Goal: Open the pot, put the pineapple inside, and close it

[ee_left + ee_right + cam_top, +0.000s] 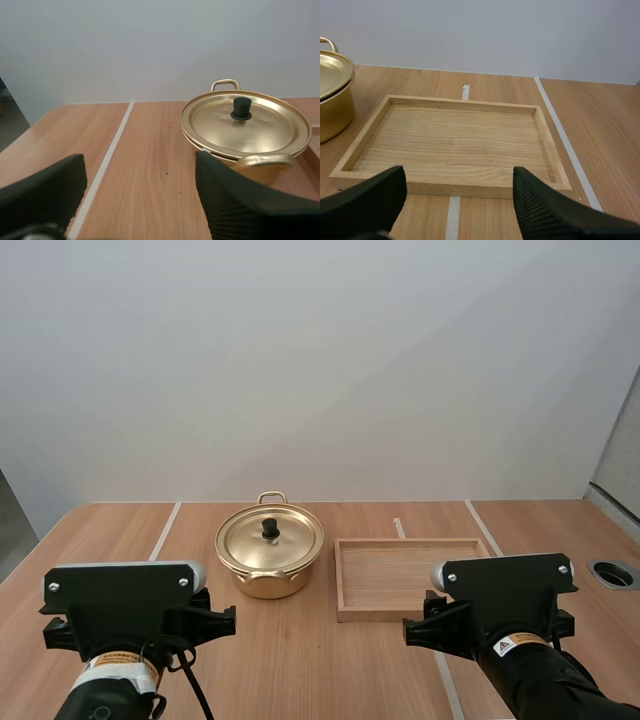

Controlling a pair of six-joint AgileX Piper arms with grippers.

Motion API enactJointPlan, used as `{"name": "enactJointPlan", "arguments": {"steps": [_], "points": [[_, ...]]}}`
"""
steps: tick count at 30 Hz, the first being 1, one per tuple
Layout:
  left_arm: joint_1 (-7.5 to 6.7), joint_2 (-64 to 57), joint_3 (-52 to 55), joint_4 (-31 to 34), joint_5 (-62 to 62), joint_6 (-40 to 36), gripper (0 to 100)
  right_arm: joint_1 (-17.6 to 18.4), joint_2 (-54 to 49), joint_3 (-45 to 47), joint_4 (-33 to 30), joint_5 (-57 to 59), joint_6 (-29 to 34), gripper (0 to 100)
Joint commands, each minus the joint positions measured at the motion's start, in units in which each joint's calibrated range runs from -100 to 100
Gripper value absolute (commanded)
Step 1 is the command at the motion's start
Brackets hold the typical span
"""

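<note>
A golden pot [269, 558] stands at the table's centre with its lid [270, 537] on; the lid has a black knob [270, 527]. In the left wrist view the pot [260, 172] and its lid [245, 122] lie just ahead of my left gripper [140, 195], whose fingers stand apart with nothing between them. My right gripper [457, 200] is open too, hovering before the near edge of the wooden tray [452, 142], with the pot [332, 100] beside that tray. Both arms sit near the table's front edge [130, 625] [500, 615].
The wooden tray [410, 575] lies right of the pot and holds nothing. White tape lines [165, 530] run along the tabletop. A round hole [613, 573] sits at the table's far right edge.
</note>
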Motion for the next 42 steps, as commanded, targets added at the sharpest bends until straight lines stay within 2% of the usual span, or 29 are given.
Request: {"name": "enactJointPlan", "arguments": {"steps": [1, 3, 4, 8, 9, 11, 12, 13, 22, 24, 26, 29, 42], "points": [[0.08, -0.29, 0.11, -3.08, -1.58, -0.27, 45, 0.13, -0.42, 0.01, -5.71, -1.00, 5.97, 100], [0.08, -0.29, 0.11, -2.85, -1.58, -0.27, 7, 0.13, -0.42, 0.01, -6.77, -1.15, 7.02, 100], [0.08, -0.29, 0.11, -2.66, -1.58, -0.16, 0, 0.13, -0.42, 0.01, -6.77, -1.15, 7.02, 100], [0.08, -0.29, 0.11, -1.04, -1.76, 1.00, 0, 0.40, -0.42, 0.01, -6.75, -1.15, 7.02, 100], [0.08, -0.29, 0.11, -1.04, -1.76, 1.00, 0, 0.64, -0.42, 0.01, -6.75, -1.15, 7.02, 96], [0.08, -0.29, 0.11, -1.48, -1.76, 1.00, 0, 1.27, -0.42, 0.01, -6.84, -1.15, 7.02, 55], [0.08, -0.29, 0.11, -1.71, -1.76, 1.00, 0, 1.62, -0.42, 0.01, -6.84, -1.15, 7.02, 20], [0.08, -0.29, 0.11, -1.98, -1.76, 0.91, 0, 1.83, -0.42, 0.01, -6.84, -1.15, 7.02, 0], [0.08, -0.29, 0.11, -3.24, -5.34, 0.59, 0, 2.01, -0.42, 0.01, -6.33, -1.15, 7.02, 0], [0.08, -0.29, 0.11, -8.56, -5.34, 3.25, 0, 2.01, -0.42, 0.01, -5.08, -1.15, 7.02, 0], [0.08, -0.29, 0.11, -13.66, -4.22, 9.03, 0, 2.01, -0.42, 0.01, -4.82, -1.15, 7.02, 0], [0.08, -0.29, 0.11, -18.39, -3.10, 16.38, 0, 2.01, -0.42, 0.01, -4.27, -1.15, 7.02, 0], [0.08, -0.29, 0.11, -18.53, -3.93, 16.67, 0, 2.01, -0.42, 0.01, -3.89, -1.15, 7.02, 0]]}}
